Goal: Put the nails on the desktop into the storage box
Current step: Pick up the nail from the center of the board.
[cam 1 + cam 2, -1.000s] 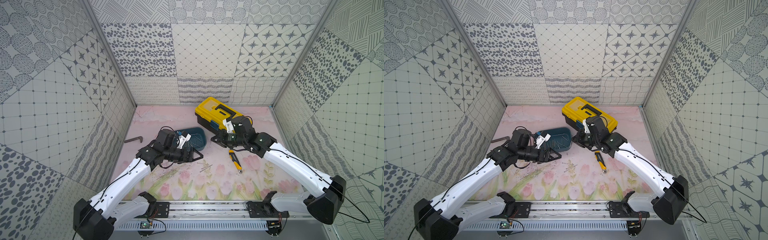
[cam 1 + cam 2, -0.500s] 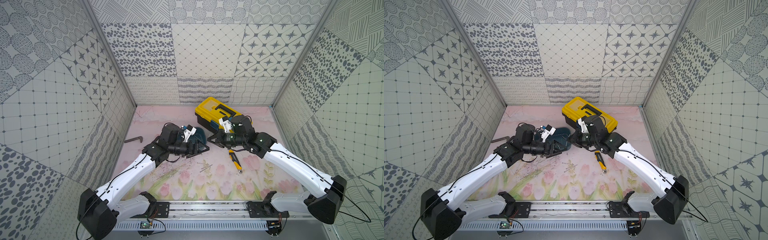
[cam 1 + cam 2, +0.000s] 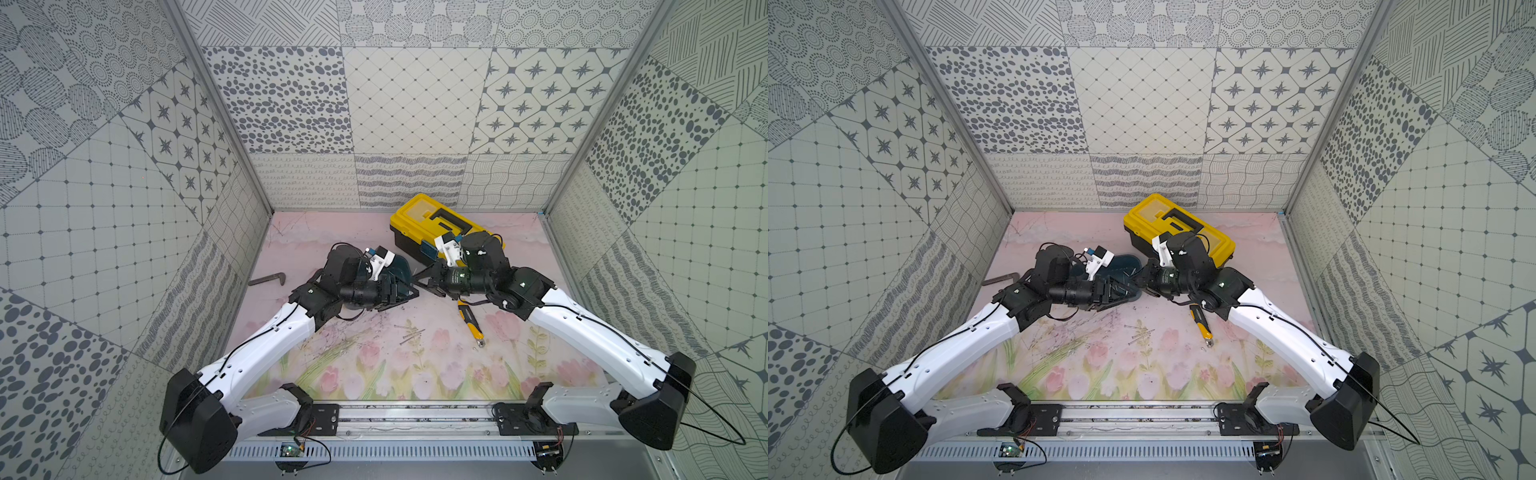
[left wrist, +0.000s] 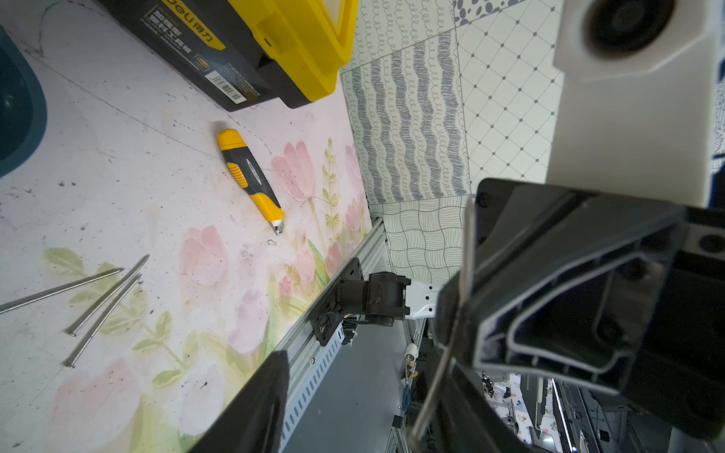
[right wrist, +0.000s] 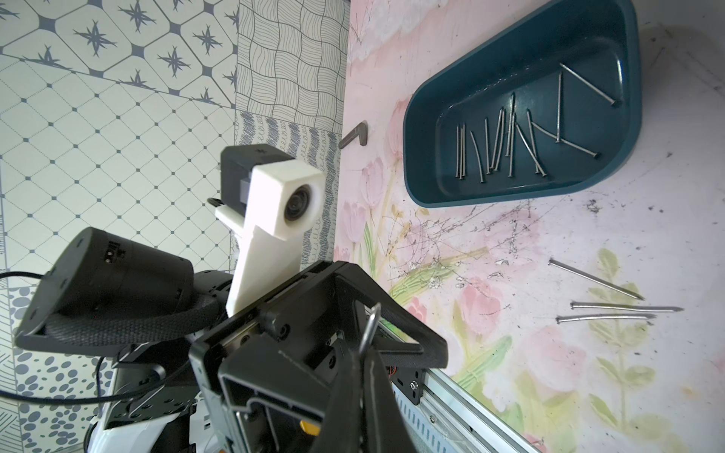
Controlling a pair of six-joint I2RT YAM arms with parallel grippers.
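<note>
Steel is mostly where it belongs. In a top view the left gripper (image 3: 409, 293) is met tip to tip by the right gripper (image 3: 420, 286) at mid-frame. The left fingers are seen spread on either side of a pinched nail (image 5: 372, 318), and contact cannot be told. The right fingers (image 5: 349, 392) are pressed together on that nail, so a handover is judged to be under way.

In the right wrist view more than a dozen boxed nails (image 5: 510, 145) are counted inside the storage box (image 5: 414, 157) at upper right. Three loose nails (image 5: 623, 308) are left on the table (image 5: 549, 227) at the right edge — the job is judged largely done, with four yet to be delivered.

The pinched nail is held along the right fingers, tip toward the top of the frame. The boxed nails are laid mostly parallel, long axes up-down, heads low; a few at the right are crossed. The loose three are laid nearly level — heads left, tips right, the uppermost slanted down to the right.
</note>
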